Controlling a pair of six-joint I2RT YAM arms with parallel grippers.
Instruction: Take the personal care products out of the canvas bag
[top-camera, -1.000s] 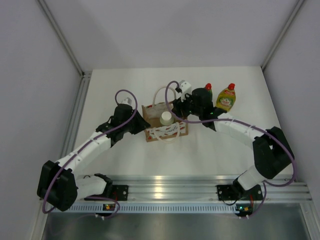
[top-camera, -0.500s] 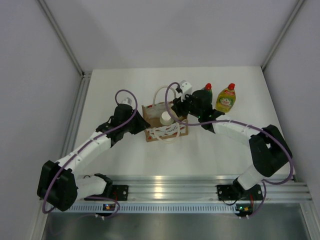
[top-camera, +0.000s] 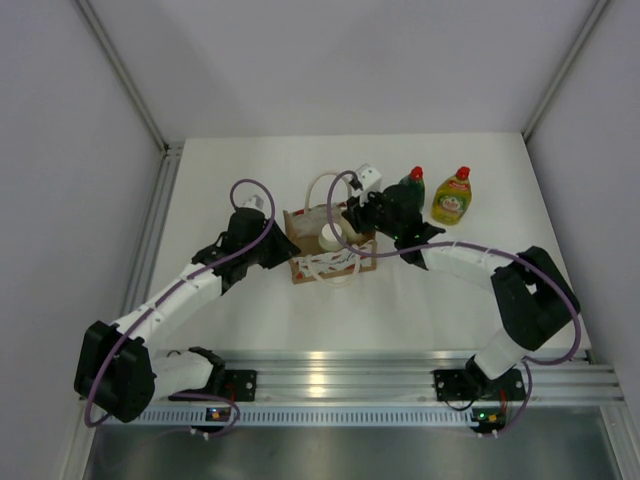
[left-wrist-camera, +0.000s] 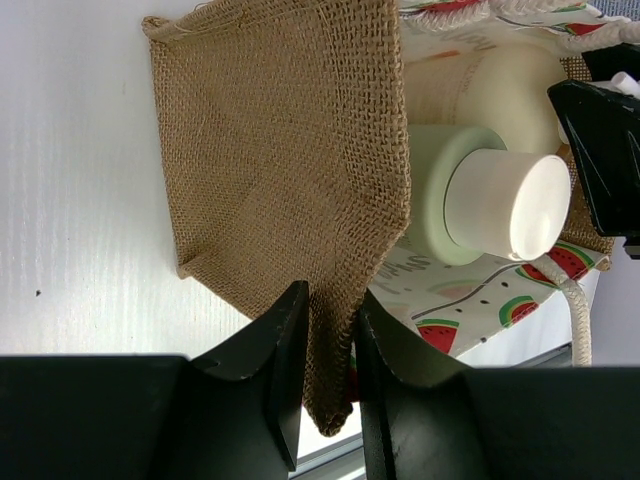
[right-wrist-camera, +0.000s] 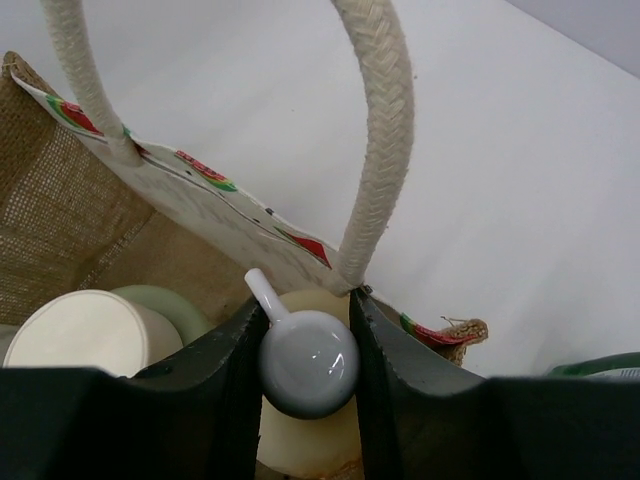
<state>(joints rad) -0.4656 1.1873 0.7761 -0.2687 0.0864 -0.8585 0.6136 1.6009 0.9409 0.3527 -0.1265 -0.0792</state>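
Right gripper (right-wrist-camera: 305, 328) sits low in the mouth of the canvas bag (right-wrist-camera: 70, 220), its two dark fingers (right-wrist-camera: 235, 400) closed in against either side of the grey head of the cream pump bottle (right-wrist-camera: 308, 365). Both fingers look to be touching the head, so the bottle is grasped at its top. It stands upright inside the bag, against the far wall. One cream rope handle (right-wrist-camera: 385, 130) arches over the gripper, and the pump spout points to the far left.

Just left of the pump bottle, also inside the bag, stands the pale green cylinder (left-wrist-camera: 440, 195) with its white cap (left-wrist-camera: 510, 203) upward; the two bottles are side by side and touching or nearly so.

The left gripper (left-wrist-camera: 328, 335) is clenched on the bag's brown woven left wall, which is pinched between its fingers. From the overhead camera the left gripper (top-camera: 285, 247) is at the left end of the bag (top-camera: 330, 265) and the right gripper (top-camera: 360, 212) reaches in from the far right.

The bag rests near the middle of the white table (top-camera: 250, 170). To its right, out on the table, the dark green bottle (top-camera: 412, 186) and the yellow bottle (top-camera: 452, 198) stand upright with red caps, near each other but apart. The green one is close behind the right arm.
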